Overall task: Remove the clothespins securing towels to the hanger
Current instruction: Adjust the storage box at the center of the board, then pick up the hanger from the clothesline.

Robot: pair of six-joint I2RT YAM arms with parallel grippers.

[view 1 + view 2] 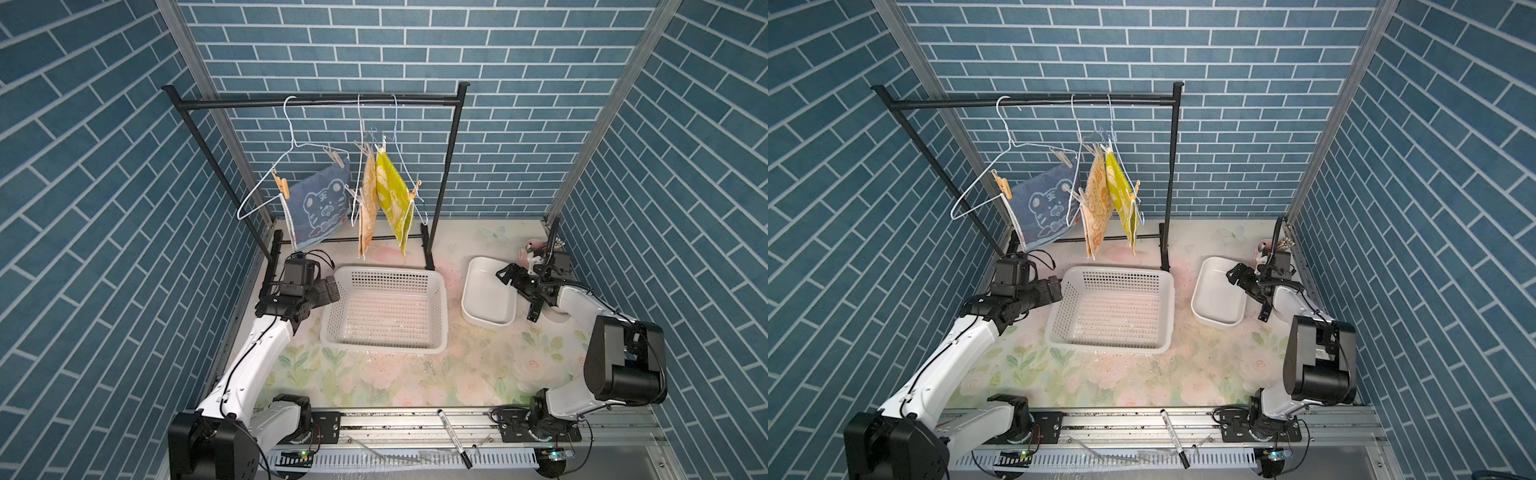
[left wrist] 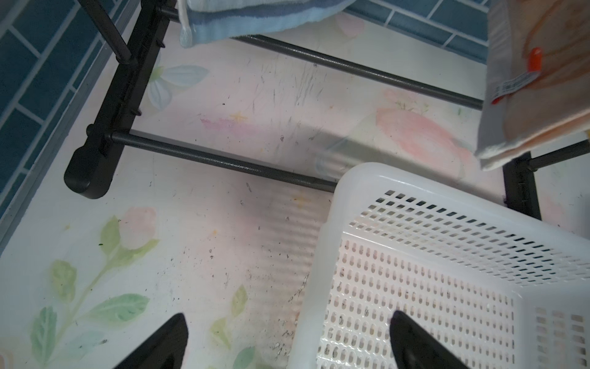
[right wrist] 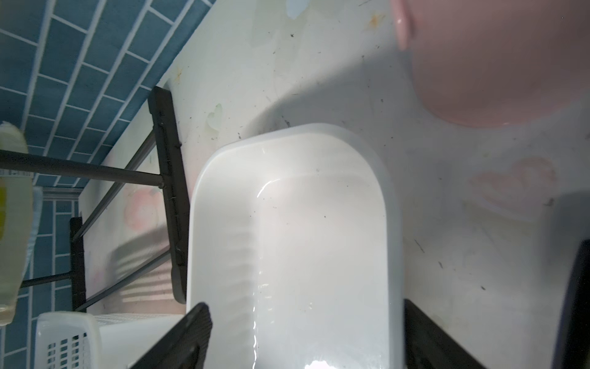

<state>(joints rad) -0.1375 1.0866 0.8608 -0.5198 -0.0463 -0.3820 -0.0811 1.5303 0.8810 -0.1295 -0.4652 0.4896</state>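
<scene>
Wrist views are showing left end effector (image 2: 287,319), right end effector (image 3: 305,303) spread, empty; tan wooden clothespins (image 1: 284,185) pinning cloth towels (image 1: 318,205).

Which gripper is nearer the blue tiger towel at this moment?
Left. The left gripper sits low beside the white basket, just below and in front of the blue tiger towel. The right gripper hangs over the white tub, well off to the other side.

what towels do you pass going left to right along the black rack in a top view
denim-blue square towel with a white tiger → orange-cream patterned towel → yellow-green towel with pale prints
</scene>
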